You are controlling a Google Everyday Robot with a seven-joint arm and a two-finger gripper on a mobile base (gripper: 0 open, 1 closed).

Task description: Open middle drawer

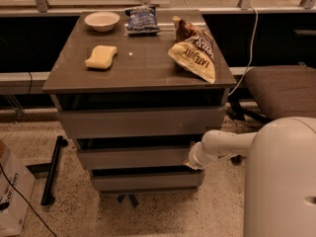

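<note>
The middle drawer (133,157) is the centre one of three flat grey-brown fronts on the cabinet, below the taller top drawer (140,122) and above the slim bottom drawer (145,180). It stands out a little, with a dark gap above it. My gripper (191,163) is at the end of the white arm, at the right end of the middle drawer front, pressed against its lower right corner.
On the cabinet top (143,68) lie a white bowl (101,20), a yellow sponge (101,57), a blue snack bag (142,20) and a yellow chip bag (193,55). A chair seat (281,90) stands right. A black bar (52,171) and a box (12,196) lie left.
</note>
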